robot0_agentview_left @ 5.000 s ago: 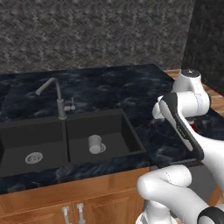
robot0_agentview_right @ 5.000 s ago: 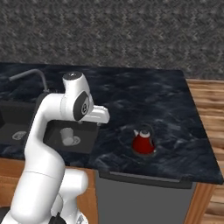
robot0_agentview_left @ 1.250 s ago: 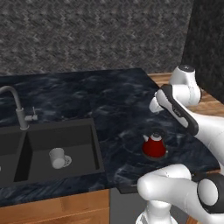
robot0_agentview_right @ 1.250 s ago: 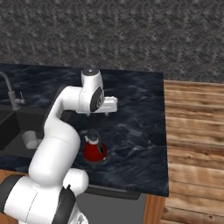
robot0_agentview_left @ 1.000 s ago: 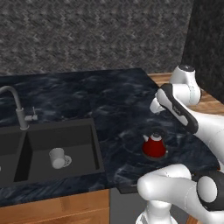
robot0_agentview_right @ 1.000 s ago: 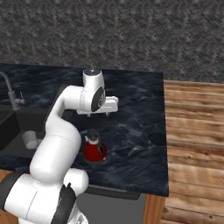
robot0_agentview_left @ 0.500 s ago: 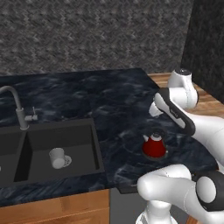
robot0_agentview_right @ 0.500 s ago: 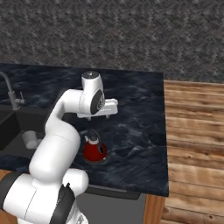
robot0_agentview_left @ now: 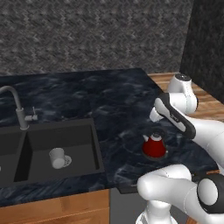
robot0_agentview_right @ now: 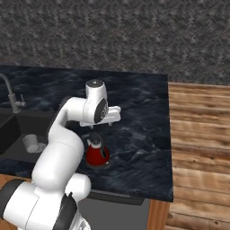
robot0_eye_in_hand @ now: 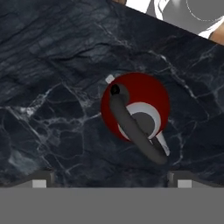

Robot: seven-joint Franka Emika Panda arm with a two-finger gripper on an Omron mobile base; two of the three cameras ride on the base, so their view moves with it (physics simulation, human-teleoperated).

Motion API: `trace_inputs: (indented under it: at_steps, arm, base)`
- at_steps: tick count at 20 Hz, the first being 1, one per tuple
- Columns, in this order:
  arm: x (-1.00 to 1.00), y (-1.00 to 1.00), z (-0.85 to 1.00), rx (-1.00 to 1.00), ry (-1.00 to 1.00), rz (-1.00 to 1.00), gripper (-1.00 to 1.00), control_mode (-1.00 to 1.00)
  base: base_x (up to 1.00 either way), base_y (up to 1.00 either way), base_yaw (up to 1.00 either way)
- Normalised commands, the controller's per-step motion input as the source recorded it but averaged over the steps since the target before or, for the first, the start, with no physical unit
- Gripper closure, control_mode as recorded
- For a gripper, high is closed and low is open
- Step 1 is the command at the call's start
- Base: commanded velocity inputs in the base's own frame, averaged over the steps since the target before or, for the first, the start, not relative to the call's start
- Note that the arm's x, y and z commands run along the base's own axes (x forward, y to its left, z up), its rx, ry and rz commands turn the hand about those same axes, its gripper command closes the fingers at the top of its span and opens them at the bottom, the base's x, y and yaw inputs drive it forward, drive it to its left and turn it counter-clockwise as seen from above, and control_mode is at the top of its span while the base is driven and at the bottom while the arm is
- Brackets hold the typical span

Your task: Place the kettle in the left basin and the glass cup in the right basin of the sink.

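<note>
Kettle (robot0_agentview_left: 154, 146) sits upright on the counter (robot0_agentview_left: 113, 100), well right of the sink (robot0_agentview_left: 48, 151), near the front edge. Also seen in right base view (robot0_agentview_right: 97, 154) and from straight above in hand view (robot0_eye_in_hand: 135, 107): red body, pale lid, dark handle arching over the top.

Cup (robot0_agentview_left: 57, 158) lies in the right basin (robot0_agentview_left: 83, 144), beside the drain; right base view shows it too (robot0_agentview_right: 31, 143). So that half of the task looks done, judging by where it lies. Left basin (robot0_agentview_left: 8, 159) holds no kettle yet.

What's changed: over the last sec the scene hasn't shifted in either base view, so the base is parked w/ the kettle in reach. Arm has only adjusted a little; wrist has swung slightly and the hand is now above the kettle, pointing down. Compared w/ several sec back, the whole view has slid right along the counter, i.e. base drove, kettle didn't move.

Gripper (robot0_eye_in_hand: 112, 183): fingers (robot0_eye_in_hand: 40, 183) spread wide apart, nothing between them, not touching the kettle. Kettle sits a bit off centre toward one tip in hand view.

Meaning: approach phase for the kettle pick. Next step prob needs a descent w/ jaws straddling the handle; handle runs diagonally in hand view, so wrist roll may need a tweak. Risk: round body slipping if grabbed low.
</note>
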Motion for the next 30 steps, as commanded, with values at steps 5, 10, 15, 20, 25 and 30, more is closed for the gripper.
trace_inputs:
  at_steps: [5, 10, 15, 20, 25, 30]
  arm:
    - [-0.10, 0.13, -0.20, 0.00, 0.03, 0.02, -1.00, -1.00]
    - [-0.05, 0.09, -0.15, 0.00, 0.02, 0.01, -1.00, -1.00]
    - [0.00, 0.00, -0.01, 0.00, 0.01, 0.01, -1.00, -1.00]
    - [-0.01, 0.00, -0.07, 0.00, 0.00, 0.01, -1.00, -1.00]
    - [-0.09, 0.00, -0.06, 0.00, 0.01, 0.01, -1.00, -1.00]
    - [-0.09, 0.00, -0.02, 0.00, 0.03, 0.02, -1.00, -1.00]
  base:
    - [0.00, 0.00, 0.00]
    - [0.00, 0.00, 0.00]
    - [0.00, 0.00, 0.00]
    - [0.00, 0.00, 0.00]
    - [0.00, 0.00, 0.00]
    - [0.00, 0.00, 0.00]
